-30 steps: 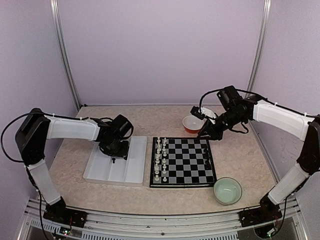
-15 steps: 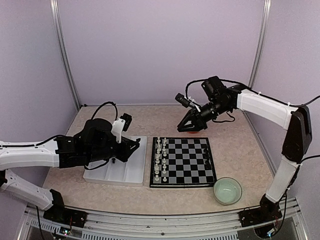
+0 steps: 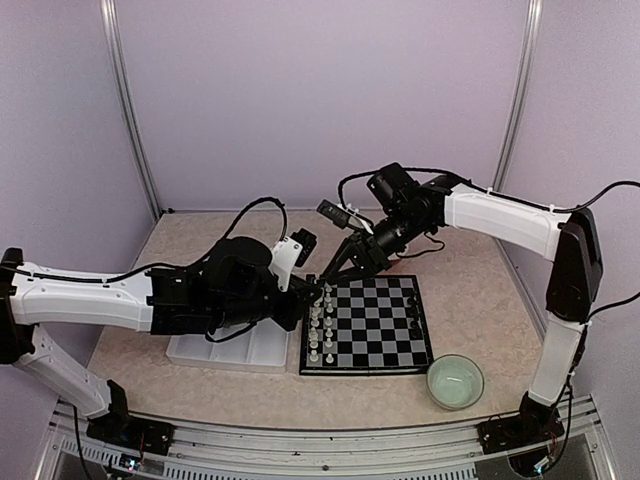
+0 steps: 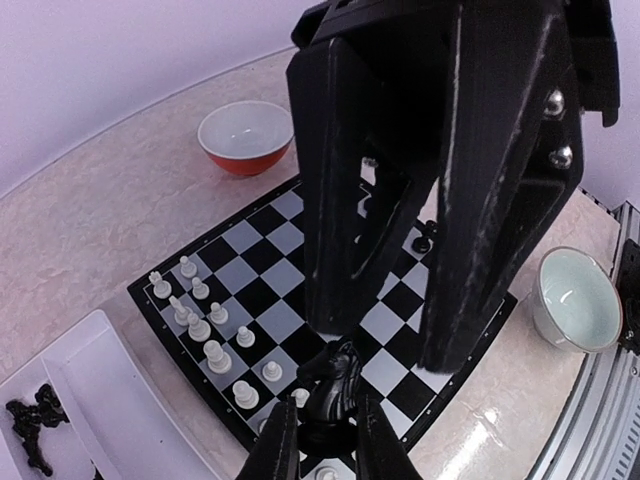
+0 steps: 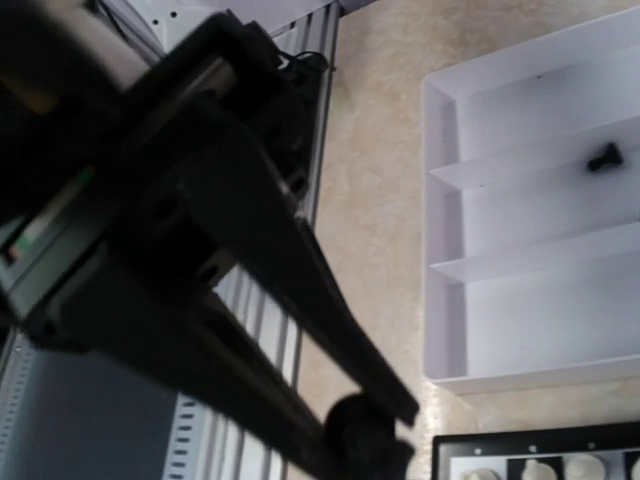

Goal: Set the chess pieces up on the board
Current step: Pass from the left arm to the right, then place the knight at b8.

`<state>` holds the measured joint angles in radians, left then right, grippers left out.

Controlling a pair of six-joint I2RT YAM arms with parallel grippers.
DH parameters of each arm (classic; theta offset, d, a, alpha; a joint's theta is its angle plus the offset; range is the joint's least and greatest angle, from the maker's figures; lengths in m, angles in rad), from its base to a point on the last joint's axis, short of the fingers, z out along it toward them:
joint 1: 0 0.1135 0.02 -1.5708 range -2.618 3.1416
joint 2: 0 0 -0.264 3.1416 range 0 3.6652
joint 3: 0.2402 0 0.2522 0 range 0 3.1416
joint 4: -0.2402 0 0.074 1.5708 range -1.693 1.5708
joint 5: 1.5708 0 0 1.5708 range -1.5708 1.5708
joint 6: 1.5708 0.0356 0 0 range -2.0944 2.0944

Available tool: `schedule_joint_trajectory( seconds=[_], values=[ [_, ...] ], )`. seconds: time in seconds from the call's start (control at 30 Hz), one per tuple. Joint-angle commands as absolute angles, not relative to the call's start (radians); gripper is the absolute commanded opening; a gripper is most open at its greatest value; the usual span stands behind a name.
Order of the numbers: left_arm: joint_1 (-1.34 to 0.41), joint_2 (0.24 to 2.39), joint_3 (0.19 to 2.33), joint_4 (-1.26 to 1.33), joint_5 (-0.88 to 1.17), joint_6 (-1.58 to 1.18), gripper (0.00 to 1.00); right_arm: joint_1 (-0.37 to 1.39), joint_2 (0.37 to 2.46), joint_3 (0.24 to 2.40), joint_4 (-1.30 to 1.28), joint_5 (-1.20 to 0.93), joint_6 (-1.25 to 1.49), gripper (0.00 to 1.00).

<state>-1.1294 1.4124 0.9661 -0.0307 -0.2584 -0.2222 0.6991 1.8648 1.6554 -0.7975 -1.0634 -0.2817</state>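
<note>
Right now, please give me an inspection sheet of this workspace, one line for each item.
Surface: beige table, bare patches showing.
Job's things: board holds white pieces along its left side, a few black ones at its right edge; black pieces lie in the tray.
Clutter: red bowl, green bowl.
Grippers: left gripper fingers grip a black knight; right gripper reaches for it.
Cables: black cables loop along both arms.
Surroundings: lilac walls, metal posts.

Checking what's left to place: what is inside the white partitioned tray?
In the right wrist view, the tray shows one black piece in a middle compartment. The left wrist view shows several black pieces in the same one. The left arm covers much overhead.
</note>
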Motion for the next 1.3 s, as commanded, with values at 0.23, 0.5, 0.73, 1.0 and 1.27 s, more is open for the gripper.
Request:
schedule_joint_trajectory(
  seconds=[0.23, 0.5, 0.73, 1.0, 1.27],
  values=[
    [-1.166, 1.465, 1.054, -0.039, -0.316, -0.168, 0.12, 0.724, 1.919, 1.672, -0.800, -1.124, -0.227, 0.21],
    [-1.168, 1.483, 1.063, -0.041, -0.319, -0.160, 0.23, 0.723, 1.912, 1.663, -0.784, -1.114, -0.221, 0.00],
    [-1.169, 1.467, 1.032, -0.085, -0.366, -0.167, 0.45, 0.651, 1.848, 1.673, -0.883, -0.807, -0.390, 0.00],
    [-1.156, 1.411, 0.976, -0.074, -0.420, -0.207, 0.46, 0.582, 1.683, 1.486, -0.896, -0.188, -0.659, 0.00],
    [-1.153, 1.470, 0.994, -0.067, -0.401, -0.216, 0.46, 0.448, 1.744, 1.504, -0.940, -0.076, -0.709, 0.00]
  ],
)
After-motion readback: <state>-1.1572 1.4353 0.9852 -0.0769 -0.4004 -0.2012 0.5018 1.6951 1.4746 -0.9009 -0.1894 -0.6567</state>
